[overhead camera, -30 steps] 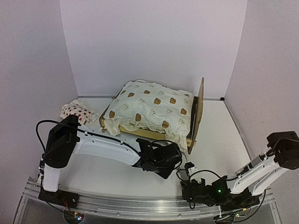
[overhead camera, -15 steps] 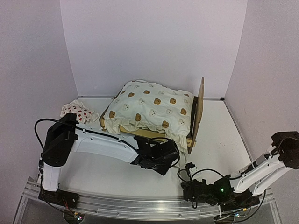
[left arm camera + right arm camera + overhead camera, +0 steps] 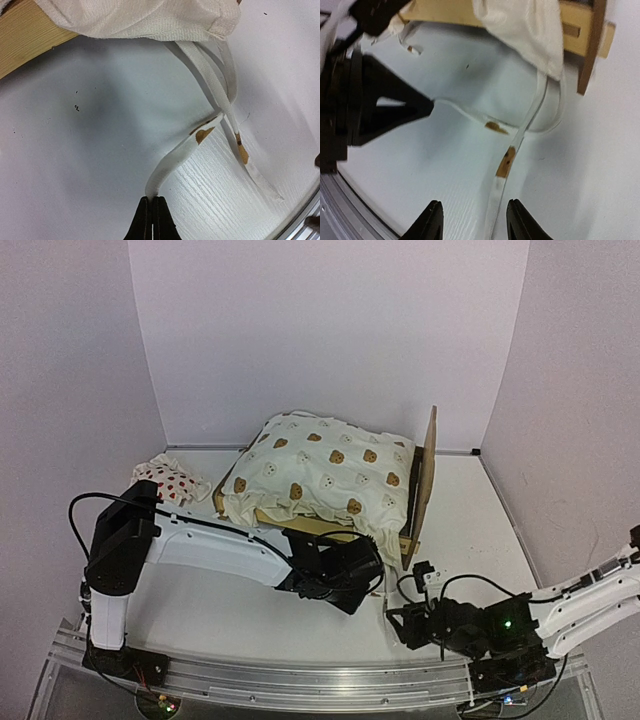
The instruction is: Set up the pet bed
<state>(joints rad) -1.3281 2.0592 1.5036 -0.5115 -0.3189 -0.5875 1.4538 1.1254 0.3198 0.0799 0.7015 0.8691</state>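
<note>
Nearest the bases, the right gripper (image 3: 474,202) hangs low over the white table (image 3: 200,610) with its fingers partly open. The loose end of one cushion tie (image 3: 503,167) lies flat on the table between them, and neither finger touches it. Just beyond, the left gripper (image 3: 152,200) has its fingers pressed together, pinching the end of a second tie (image 3: 175,155) that runs back up to the bear-print cushion (image 3: 320,475).

The pet bed (image 3: 300,523) stands farther back at mid-table, touched by neither gripper. Its near side rail is just past the left fingers, and its headboard (image 3: 428,478) stands upright on the right. The cushion lies rumpled over the frame. A strawberry pillow (image 3: 165,478) sits to the bed's left, near the wall. Plain pale walls (image 3: 330,330) close in the table on three sides.
</note>
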